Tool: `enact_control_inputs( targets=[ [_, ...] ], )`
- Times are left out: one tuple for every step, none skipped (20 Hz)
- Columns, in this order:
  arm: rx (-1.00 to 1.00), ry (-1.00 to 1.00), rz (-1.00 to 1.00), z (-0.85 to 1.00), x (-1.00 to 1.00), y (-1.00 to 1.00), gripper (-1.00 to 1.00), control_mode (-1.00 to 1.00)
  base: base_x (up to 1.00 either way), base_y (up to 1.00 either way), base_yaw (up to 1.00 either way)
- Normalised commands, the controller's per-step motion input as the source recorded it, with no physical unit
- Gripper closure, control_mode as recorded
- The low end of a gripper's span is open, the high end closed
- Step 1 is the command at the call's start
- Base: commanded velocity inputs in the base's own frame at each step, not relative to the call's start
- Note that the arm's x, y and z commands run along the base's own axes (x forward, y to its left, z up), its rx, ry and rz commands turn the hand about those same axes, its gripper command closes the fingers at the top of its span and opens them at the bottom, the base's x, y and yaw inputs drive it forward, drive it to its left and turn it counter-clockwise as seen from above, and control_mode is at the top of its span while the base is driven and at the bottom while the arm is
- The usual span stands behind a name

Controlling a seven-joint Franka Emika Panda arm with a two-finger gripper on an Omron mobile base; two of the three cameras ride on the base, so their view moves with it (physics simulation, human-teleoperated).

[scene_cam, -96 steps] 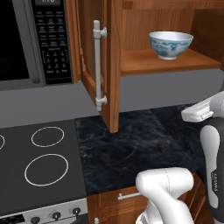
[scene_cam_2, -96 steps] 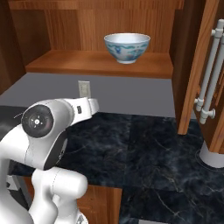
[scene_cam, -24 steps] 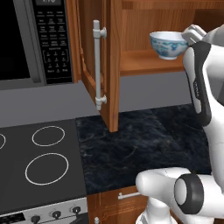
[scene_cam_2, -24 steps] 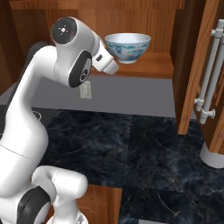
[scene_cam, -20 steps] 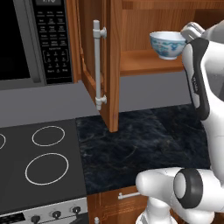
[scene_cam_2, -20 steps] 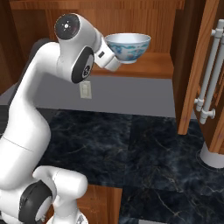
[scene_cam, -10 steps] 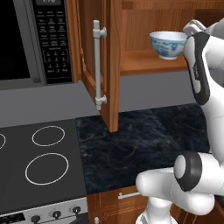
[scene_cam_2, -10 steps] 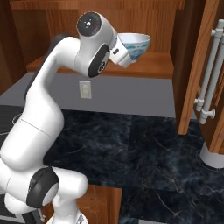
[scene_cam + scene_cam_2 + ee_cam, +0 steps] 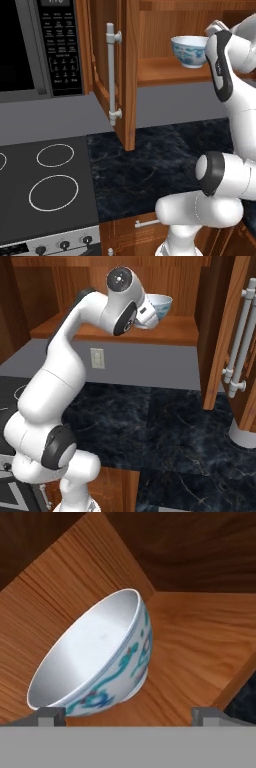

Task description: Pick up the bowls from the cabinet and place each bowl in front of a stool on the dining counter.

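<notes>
One patterned bowl [image 9: 189, 50] [image 9: 159, 306] [image 9: 100, 657] on the cabinet [image 9: 165, 75] shelf at 1 o'clock — an open door on each side, each with a bar handle [image 9: 113, 75]. One microwave [image 9: 35, 45]; three stove burner rings [image 9: 54, 192] — lower left, around 8 o'clock.

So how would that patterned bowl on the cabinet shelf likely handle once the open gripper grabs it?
The patterned bowl looks glazed and glossy, so probably rigid, somewhat slippery and breakable if dropped. It stands on a narrow foot on the cabinet shelf, so a sideways nudge might tip or slide it. Gripping its thin rim seems likeliest.
</notes>
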Motion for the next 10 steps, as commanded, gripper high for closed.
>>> enact_control_inputs(
  targets=[
    [0.03, 0.05, 0.0, 0.0, 0.49, 0.0, -1.0, -1.0, 0.0, 0.0, 0.0],
    [0.02, 0.05, 0.0, 0.0, 0.44, 0.0, -1.0, -1.0, 0.0, 0.0, 0.0],
    [0.01, 0.04, 0.0, 0.0, 0.41, 0.0, -1.0, -1.0, 0.0, 0.0, 0.0],
    [0.01, 0.04, 0.0, 0.0, 0.36, 0.0, -1.0, -1.0, 0.0, 0.0, 0.0],
    [0.01, 0.03, 0.0, 0.0, 0.31, 0.0, -1.0, -1.0, 0.0, 0.0, 0.0],
    [0.01, 0.02, 0.0, 0.0, 0.29, 0.0, -1.0, -1.0, 0.0, 0.0, 0.0],
    [0.01, 0.02, 0.0, 0.0, 0.26, 0.0, -1.0, -1.0, 0.0, 0.0, 0.0],
    [0.01, 0.01, 0.0, 0.0, 0.25, 0.0, -1.0, -1.0, 0.0, 0.0, 0.0],
    [0.01, 0.01, 0.0, 0.0, 0.21, 0.0, -1.0, -1.0, 0.0, 0.0, 0.0],
    [0.0, 0.0, 0.0, -0.02, 0.2, 0.0, -1.0, -1.0, 0.0, 0.0, 0.0]
  ],
)
